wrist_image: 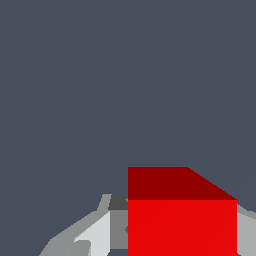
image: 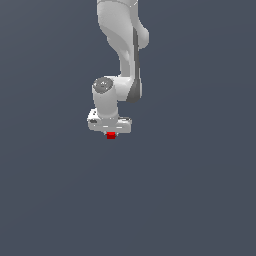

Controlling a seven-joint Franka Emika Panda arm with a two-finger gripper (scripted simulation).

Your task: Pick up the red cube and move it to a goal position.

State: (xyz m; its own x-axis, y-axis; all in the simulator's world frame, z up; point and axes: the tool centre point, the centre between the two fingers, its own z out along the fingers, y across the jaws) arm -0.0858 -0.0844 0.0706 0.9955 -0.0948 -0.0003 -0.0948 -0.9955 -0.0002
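Note:
The red cube shows just under the white hand of my gripper, near the middle of the exterior view. In the wrist view the red cube is large and sits between the two grey fingers, which touch its sides. The gripper is shut on the cube. In the exterior view the fingers are hidden by the hand and the cube. Whether the cube rests on the ground or hangs above it cannot be told.
The white arm reaches in from the top of the exterior view. Plain dark grey ground lies all around. No goal marker shows.

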